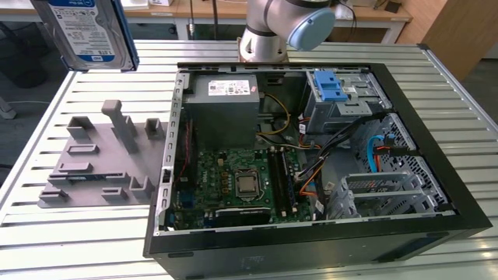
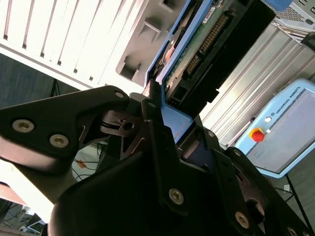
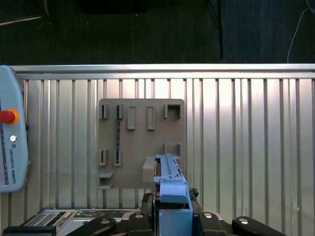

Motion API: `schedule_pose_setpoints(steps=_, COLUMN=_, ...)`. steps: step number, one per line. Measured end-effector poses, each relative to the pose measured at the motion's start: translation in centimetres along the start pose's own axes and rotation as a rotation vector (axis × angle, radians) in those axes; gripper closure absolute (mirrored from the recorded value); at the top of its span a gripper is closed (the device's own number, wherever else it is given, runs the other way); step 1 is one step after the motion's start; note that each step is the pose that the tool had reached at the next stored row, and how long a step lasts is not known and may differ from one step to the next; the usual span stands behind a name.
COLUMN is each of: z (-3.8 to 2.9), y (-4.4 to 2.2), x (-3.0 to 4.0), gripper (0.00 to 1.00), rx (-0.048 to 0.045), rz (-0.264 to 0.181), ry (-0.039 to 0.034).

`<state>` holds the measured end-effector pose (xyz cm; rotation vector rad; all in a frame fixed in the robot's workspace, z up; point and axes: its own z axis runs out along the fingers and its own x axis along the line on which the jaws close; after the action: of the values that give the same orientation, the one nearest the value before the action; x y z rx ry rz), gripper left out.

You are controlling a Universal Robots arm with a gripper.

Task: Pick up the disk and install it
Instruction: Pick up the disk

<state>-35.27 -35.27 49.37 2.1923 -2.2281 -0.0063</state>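
While the disk (image 1: pixel 86 32) is pinched by the gripper (image 2: pixel 170 115) above the grey fixture plate (image 1: pixel 93 175) at the exterior view's left, pickup is judged done. Installation into the computer case (image 1: pixel 311 256) is left.

Blue plastic frames the disk (image 1: pixel 86 29); ribbed metal forms the table (image 1: pixel 78 233).

My arm (image 1: pixel 284 26) standing upright from its base, wrist carried high and facing straight down, my gripper (image 3: pixel 172 197) closed, fingers (image 2: pixel 153 125) clamped on either side of the disk (image 1: pixel 86 32), held edge-on.
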Motion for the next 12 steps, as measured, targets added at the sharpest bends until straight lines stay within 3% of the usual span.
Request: schedule_pose_setpoints(steps=12, z=-0.01, y=-1.04, x=-0.02, gripper=0.64, rx=0.0, rz=0.0, ry=0.0)
